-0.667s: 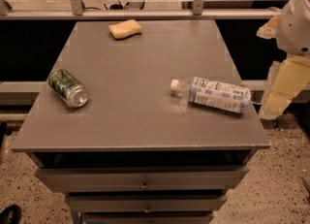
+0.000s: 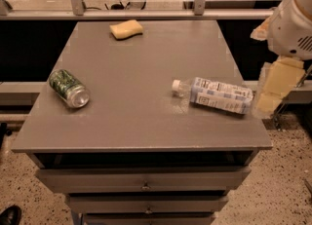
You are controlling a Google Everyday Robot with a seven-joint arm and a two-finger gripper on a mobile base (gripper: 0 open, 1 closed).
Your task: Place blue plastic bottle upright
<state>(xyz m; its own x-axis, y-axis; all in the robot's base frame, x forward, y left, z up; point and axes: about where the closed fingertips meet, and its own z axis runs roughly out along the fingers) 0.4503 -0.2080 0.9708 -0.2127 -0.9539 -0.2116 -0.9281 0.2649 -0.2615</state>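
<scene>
The blue plastic bottle (image 2: pixel 219 95) lies on its side on the right part of the grey table (image 2: pixel 141 121). It is clear, with a pale blue-and-white label. Its white cap (image 2: pixel 176 86) points left and its base is near the table's right edge. My gripper (image 2: pixel 272 90) hangs from the white arm (image 2: pixel 292 24) just off the right edge of the table, right beside the bottle's base. It holds nothing that I can see.
A green metal can (image 2: pixel 69 88) lies on its side at the left of the table. A yellow sponge (image 2: pixel 126 28) sits at the back. A rail (image 2: pixel 146 13) runs behind the table. Drawers (image 2: pixel 144 185) are below the front edge.
My gripper has shifted slightly left, closer to the bottle's base. The bottle, can and sponge have not moved.
</scene>
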